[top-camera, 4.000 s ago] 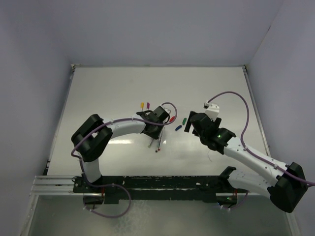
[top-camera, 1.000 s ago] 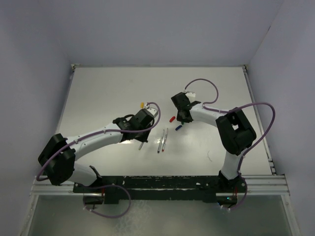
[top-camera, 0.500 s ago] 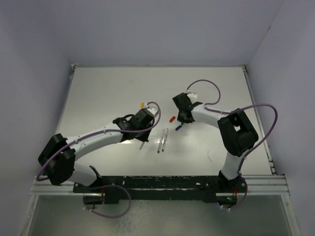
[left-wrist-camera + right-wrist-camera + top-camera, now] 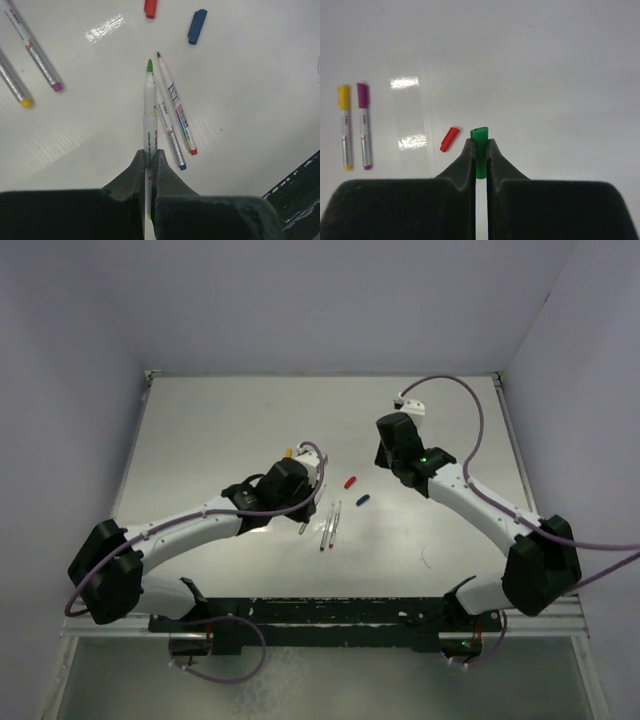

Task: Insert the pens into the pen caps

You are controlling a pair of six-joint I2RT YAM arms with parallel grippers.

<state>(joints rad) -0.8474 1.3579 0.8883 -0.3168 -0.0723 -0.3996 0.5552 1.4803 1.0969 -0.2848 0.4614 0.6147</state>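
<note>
- The left jaws gripped the green-tipped pen [image 4: 149, 107], its nib pointing straight out ahead over the table [image 4: 250, 110].
- The right jaws pinched the green cap [image 4: 480, 136], well apart, its mouth apparently facing outward.

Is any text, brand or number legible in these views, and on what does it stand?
Nothing can be read anywhere.
Green-tipped pen in the left gripper: barrel print, too blurred to read.
Pen with the red end and pen with the blue end: small print, too small to read.
Yellow-capped pen and purple-capped pen: red marks, unreadable.
Green cap in the right gripper: no marking visible.
</note>
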